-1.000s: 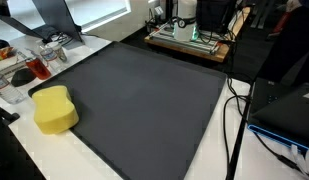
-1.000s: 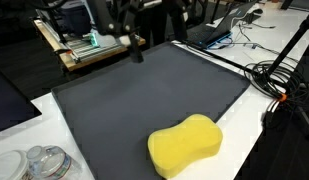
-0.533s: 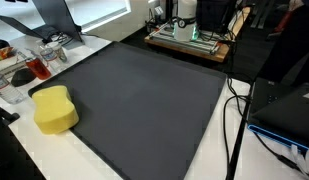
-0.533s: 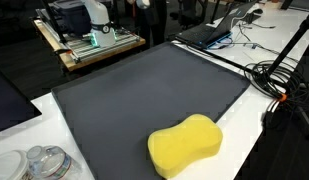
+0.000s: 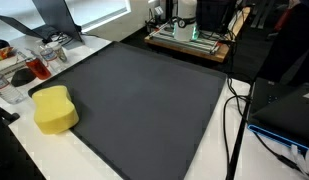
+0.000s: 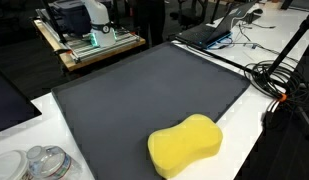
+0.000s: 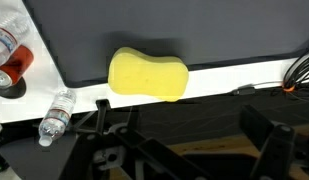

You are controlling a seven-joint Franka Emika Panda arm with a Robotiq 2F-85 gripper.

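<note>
Looking down through the wrist view, I am seeing the end effector (image 7: 189, 135) hanging over the near side of the desk (image 7: 234, 82), its two dark fingers standing spread wide apart and gripping nothing. The nearest thing to it is a yellow sponge (image 7: 149, 76), which is lying flat and clear of both fingers. The sponge is resting across the border of a big dark mat (image 7: 194, 30), mostly on the mat and with one long side reaching onto the white desk top. In both exterior views I am finding the same sponge (image 5: 54, 108) (image 6: 185, 145) sitting by a corner of the mat (image 5: 144, 100) (image 6: 144, 95), alone on that dark surface. A clear plastic bottle (image 7: 56, 115) is standing upright on the desk just off the mat, near the sponge but not touching it, and a second bottle with a red label (image 7: 14, 65) is sitting a little beyond it. Black cables (image 7: 299, 70) are trailing over the desk on the far side of the sponge from the bottles.
</note>
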